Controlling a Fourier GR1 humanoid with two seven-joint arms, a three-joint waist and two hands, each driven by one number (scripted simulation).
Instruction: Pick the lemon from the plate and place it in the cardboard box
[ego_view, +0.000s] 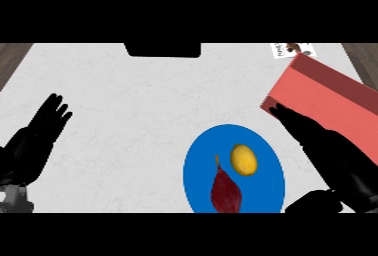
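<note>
A yellow lemon (244, 159) lies on the blue plate (199, 157) in the lower middle of the head view, beside a dark red sweet potato (226, 192). The red cardboard box (325, 100) stands at the right, tilted across the counter. My right hand (317, 142) stretches with straight fingers over the counter between the plate's right rim and the box, its fingertips near the box's lower left corner; it holds nothing. My left hand (40, 132) rests open at the left edge, fingers up.
A black object (163, 50) sits at the counter's far edge in the middle. A small white printed card (292, 49) lies at the far right, just behind the box. Wooden floor shows past the counter's far corners.
</note>
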